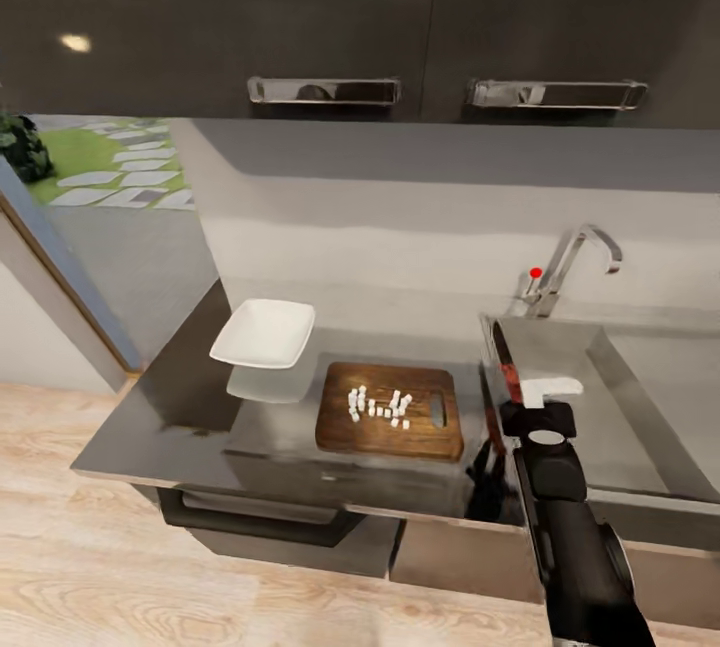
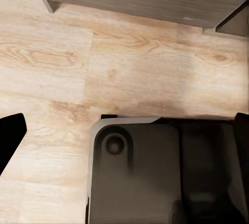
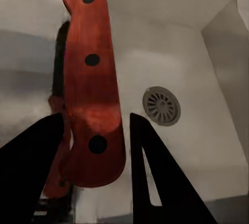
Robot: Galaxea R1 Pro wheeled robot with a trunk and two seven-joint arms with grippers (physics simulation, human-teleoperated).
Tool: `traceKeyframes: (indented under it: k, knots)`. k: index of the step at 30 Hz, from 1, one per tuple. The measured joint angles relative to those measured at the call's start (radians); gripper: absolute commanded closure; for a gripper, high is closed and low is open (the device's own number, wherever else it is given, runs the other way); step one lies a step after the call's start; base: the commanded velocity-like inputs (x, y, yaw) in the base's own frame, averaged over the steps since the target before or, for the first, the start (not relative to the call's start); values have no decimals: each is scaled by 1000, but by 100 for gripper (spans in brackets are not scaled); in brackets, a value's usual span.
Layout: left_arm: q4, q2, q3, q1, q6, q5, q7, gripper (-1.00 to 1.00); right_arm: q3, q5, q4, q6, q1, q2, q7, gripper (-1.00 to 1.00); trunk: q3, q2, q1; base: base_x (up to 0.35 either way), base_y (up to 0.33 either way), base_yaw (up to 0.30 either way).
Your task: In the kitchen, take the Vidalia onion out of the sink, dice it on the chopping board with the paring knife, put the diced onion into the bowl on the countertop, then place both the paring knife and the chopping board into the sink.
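Sink edge: my right end effector hangs over the left rim of the grey steel sink, open basin to its right.
Grip: its fingers clamp the red-handled paring knife, blade pointing away from me.
Drain: round grille below, beyond the handle.
Left side: dark wooden chopping board with tiny white onion bits on the glossy desk; the white squarish bowl lies farther left.
Left end effector: over plank floor; opening, cannot tell.
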Motion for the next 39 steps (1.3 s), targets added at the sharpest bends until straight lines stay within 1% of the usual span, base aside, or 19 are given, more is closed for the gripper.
traceKeyframes:
  k: [3,4,5,9,11,13,15,17,19,20,21,24,25,26,28,31,36,37,39]
  knots:
    - [0,-3,0,0,0,0,0,-100,-44,-6,2,-1,0,-23,79,100,0,0,0,37,-299,0]
    - [1,-5,0,0,0,0,0,-100,-57,-8,2,-1,0,-25,91,100,0,0,0,8,-306,0]
    - [1,-11,0,0,0,0,0,-100,-82,-8,4,-1,0,-27,104,100,0,0,0,5,-307,0]
    - [2,-18,0,0,0,0,0,-100,-111,-12,7,-1,0,-29,114,100,0,0,0,5,-308,0]
    - [4,-18,0,0,0,-7,0,-100,-115,-16,10,-1,0,-29,114,100,0,0,0,83,-302,0]
    - [7,-19,0,0,0,-22,0,-100,-116,-30,14,-2,0,-29,115,100,0,0,0,164,-279,0]
    - [7,-20,0,0,0,-29,0,-100,-116,-38,29,-2,0,-29,115,100,0,0,0,203,-264,0]
    - [8,-20,0,0,0,-34,0,-100,-117,-42,75,-16,0,-30,115,100,0,0,0,184,-214,0]
    - [7,-20,0,0,0,-35,0,-100,-118,-44,152,-72,0,-46,114,100,0,0,0,65,-74,0]
    - [7,-20,0,0,0,-35,0,-100,-118,-47,179,-86,0,-53,114,100,0,0,0,26,-30,0]
    - [7,-19,0,0,0,-35,0,-100,-118,-60,217,-101,0,-59,114,100,0,0,0,13,-15,0]
    - [7,-19,0,0,0,-35,0,-100,-118,-144,287,-129,0,-66,114,100,0,0,0,4,-5,0]
    - [7,-19,0,0,-1,-35,0,-100,-117,-172,315,-150,0,-68,114,100,0,0,0,1,-1,0]
    - [7,-19,0,0,-1,-35,0,-100,-117,-187,351,-173,0,-69,113,100,0,0,0,0,0,0]
    - [7,-19,0,0,-1,-35,0,-100,-117,-191,392,-203,-1,-72,112,100,0,0,0,0,0,0]
    - [7,-19,0,0,-1,-35,0,-100,-115,-217,401,-213,0,-86,112,100,0,0,0,0,0,0]
    - [7,-19,0,0,-1,-35,0,-100,-116,-210,401,-215,-1,-91,110,100,0,0,0,0,0,0]
    - [7,-19,0,0,-1,-35,0,-100,-116,-210,401,-215,-1,-91,109,-100,0,0,0,0,0,0]
    - [7,-19,0,0,-1,-35,0,-100,-117,-201,411,-216,0,-92,107,-100,0,0,0,0,0,0]
